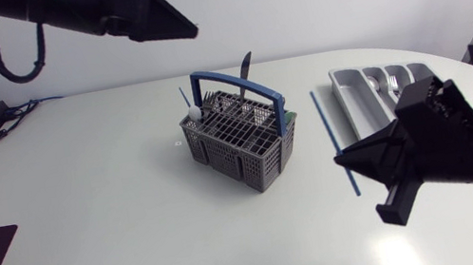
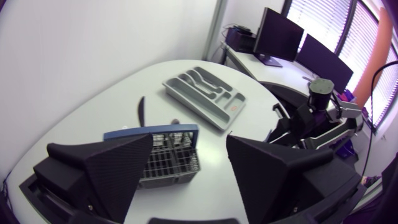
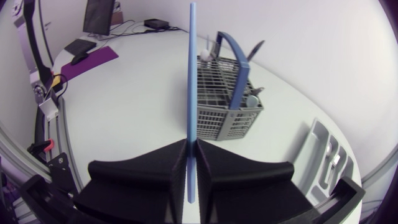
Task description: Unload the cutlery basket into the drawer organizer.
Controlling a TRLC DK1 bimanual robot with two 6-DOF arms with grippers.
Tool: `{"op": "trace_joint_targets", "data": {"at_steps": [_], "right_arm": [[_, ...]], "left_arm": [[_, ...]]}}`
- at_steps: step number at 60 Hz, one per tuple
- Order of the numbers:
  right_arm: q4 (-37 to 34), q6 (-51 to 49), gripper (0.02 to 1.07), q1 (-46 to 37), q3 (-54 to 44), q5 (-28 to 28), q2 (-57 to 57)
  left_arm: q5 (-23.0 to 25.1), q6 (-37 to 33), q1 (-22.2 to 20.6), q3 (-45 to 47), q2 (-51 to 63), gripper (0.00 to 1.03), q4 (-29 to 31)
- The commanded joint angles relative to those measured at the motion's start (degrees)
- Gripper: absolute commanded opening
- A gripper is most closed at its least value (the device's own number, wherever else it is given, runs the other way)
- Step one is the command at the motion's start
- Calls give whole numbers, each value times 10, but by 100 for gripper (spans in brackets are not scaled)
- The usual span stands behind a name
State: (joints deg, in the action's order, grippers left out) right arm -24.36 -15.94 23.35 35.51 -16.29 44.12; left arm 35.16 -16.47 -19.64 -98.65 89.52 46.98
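While right gripper [image 3: 191,146] pinches a blue stick [image 3: 191,74], basket [image 1: 233,143] stands near organizer [image 1: 354,101].

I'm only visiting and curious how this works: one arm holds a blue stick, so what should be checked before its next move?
1. Stick clamped from both sides by the right fingers: ok.
2. Stick apart from the basket: ok.
3. Organizer on the table near the right arm, its long near compartment bare: ok.
4. Left fingers open, holding nothing, raised over the basket, away from the organizer: ok.
5. Which compartment suits the stick: cannot tell.
6. Basket unloaded: not ok, a knife and other pieces stand in it.
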Motion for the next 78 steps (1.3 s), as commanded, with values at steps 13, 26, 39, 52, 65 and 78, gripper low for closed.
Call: {"op": "trace_joint_targets", "data": {"at_steps": [13, 26, 39, 52, 65, 78], "right_arm": [[22, -5, 8, -155, 29, -4, 75], [81, 21, 8, -238, 68, 5, 212], [111, 54, 8, -264, 120, 52, 328], [122, 82, 8, -278, 175, 93, 437], [123, 98, 10, -285, 216, 122, 524], [128, 101, 20, -288, 245, 140, 583]], "left_arm": [[-21, -12, 115, 128, -5, 96, -142], [-21, -19, 146, 158, 35, 96, -212], [-21, -45, 155, 160, 93, 96, -246], [-21, -58, 167, 166, 155, 96, -293], [-20, -77, 178, 141, 210, 96, -293], [-18, -85, 176, 117, 253, 96, -295]]}}
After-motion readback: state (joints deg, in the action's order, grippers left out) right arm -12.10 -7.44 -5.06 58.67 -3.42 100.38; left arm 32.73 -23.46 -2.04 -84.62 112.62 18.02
